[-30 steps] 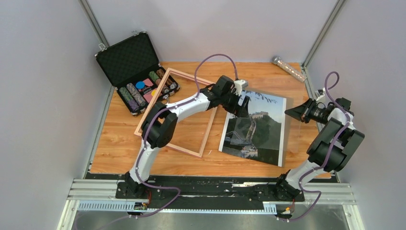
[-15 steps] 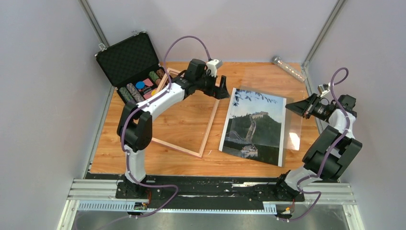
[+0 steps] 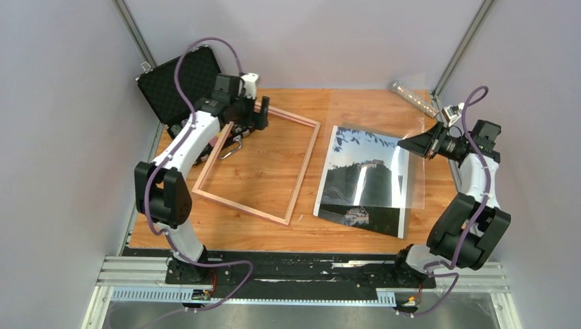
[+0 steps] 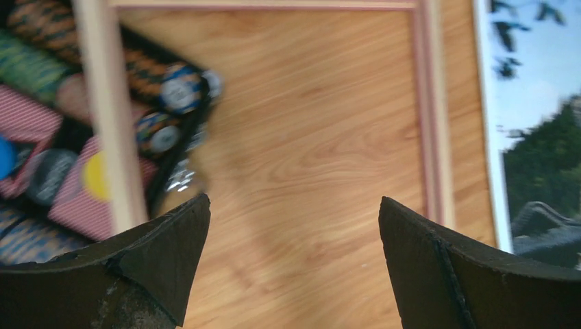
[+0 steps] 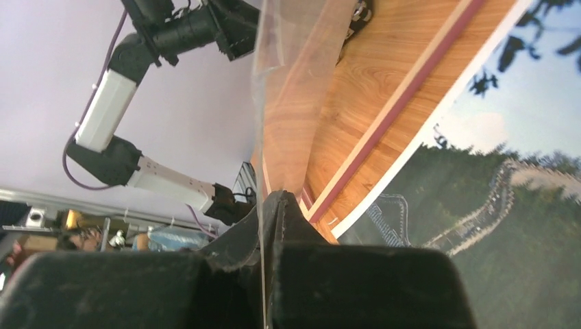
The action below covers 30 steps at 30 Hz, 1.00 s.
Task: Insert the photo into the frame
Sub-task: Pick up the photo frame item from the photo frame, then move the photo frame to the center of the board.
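1. Since a second ago the left arm has swung off the photo (image 3: pixel 363 181), and the left hand (image 3: pixel 259 115) now hovers over the far left corner of the frame (image 3: pixel 303 171), beside the open case (image 3: pixel 179 81).
2. Its jaws stand spread wide with nothing between them. Bare counter (image 4: pixel 308 137) lies straight below the left hand, with one frame rail under its left finger and the opposite rail and the photo's edge off to its right.
3. The right hand (image 3: pixel 405 145) is pinched fully shut on the edge of a clear sheet (image 3: pixel 416 181), holding it sloped above the photo.
4. The photo lies flat on the counter, below and to the left of the right hand. Its long axis runs away from the arm bases, roughly along the frame's nearest long rail, just beside it.
5. The frame sits empty on the photo's left. The right hand is nearer the photo but busy. The free left hand would have to reach to its right and back toward its base, so the transfer is likely a short sideways shift.
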### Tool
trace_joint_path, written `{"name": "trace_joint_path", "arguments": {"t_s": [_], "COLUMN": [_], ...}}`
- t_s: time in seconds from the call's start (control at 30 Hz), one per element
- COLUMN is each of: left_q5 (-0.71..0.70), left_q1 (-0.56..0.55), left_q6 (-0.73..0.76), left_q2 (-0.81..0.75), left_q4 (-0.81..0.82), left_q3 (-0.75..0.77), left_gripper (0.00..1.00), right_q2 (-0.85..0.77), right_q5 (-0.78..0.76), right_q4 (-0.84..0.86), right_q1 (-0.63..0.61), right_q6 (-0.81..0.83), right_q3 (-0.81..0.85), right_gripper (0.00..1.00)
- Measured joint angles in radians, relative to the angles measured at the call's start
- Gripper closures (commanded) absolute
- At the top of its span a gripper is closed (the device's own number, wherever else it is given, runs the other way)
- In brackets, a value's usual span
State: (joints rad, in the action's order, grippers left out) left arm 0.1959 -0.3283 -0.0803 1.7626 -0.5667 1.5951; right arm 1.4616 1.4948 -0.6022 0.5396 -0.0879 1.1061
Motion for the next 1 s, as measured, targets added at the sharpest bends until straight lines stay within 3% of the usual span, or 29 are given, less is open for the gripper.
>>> {"name": "trace_joint_path", "arguments": {"t_s": [0.2,0.37,0.73,1.0], "left_q5": [-0.106,-0.179,-0.232,-0.222], "left_q1": [0.150,0.203,0.236,0.254], "left_q6": [0.105,0.175,0.251,0.266], "left_q2": [-0.072,-0.069,0.112,0.183], "left_q4": [-0.057,-0.076,-0.110,-0.137], "left_q3": [-0.041,-0.061,-0.043,0.003], "left_gripper": [0.00,0.04,0.37,0.49], "right_q2": [-0.072,-0.087,-0.087,-0.087], "right_q5": [0.003,-0.008,-0.040,-0.048], "right_q4": [0.222,0.358,0.491,0.504], "right_q1": [-0.097,-0.169,-0.247,-0.249], "right_q6": [-0.198,-0.311,-0.405,-0.409], "right_q3": [-0.026,-0.048,-0.088,-0.114], "right_gripper": [1.00,1.00,1.00,1.00]}}
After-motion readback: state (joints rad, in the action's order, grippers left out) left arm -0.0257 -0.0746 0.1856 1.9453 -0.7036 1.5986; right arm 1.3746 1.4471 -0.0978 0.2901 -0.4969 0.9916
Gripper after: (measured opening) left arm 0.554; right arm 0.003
